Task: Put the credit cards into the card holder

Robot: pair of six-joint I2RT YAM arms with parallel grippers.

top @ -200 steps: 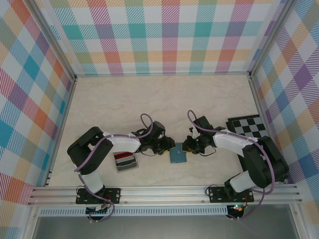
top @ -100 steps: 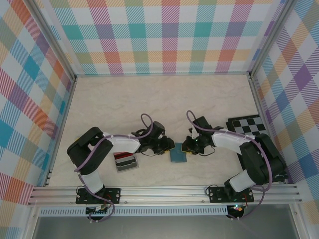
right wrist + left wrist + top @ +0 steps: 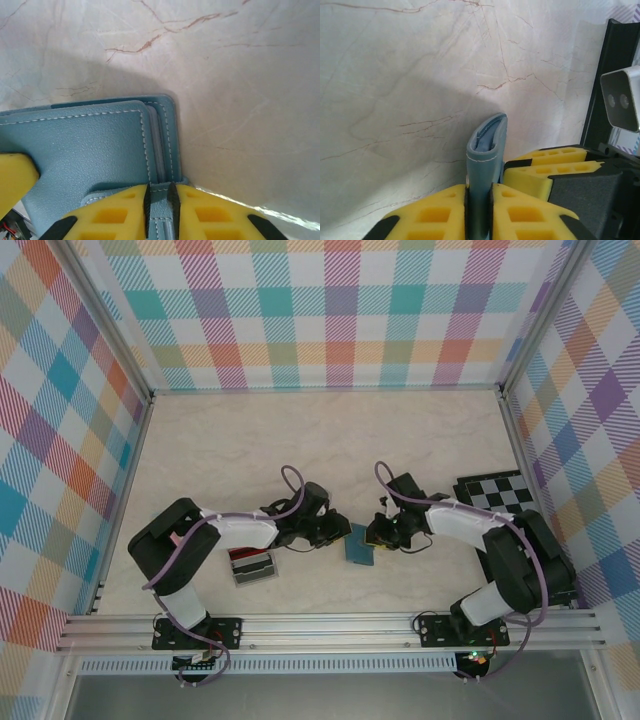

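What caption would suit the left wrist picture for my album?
The left gripper clamps the teal card holder, seen edge-on, over a marbled tabletop.

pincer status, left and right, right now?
Left pincer: closed on an edge of the card holder.
Right pincer: closed on the card holder as well, at its stitched edge.

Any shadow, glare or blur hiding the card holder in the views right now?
Left wrist: card holder sharp, a soft shadow on the table behind it. Right wrist: its stitching is crisp, shadow beyond its far edge, no glare. Top external: evenly lit, holder small but clear.
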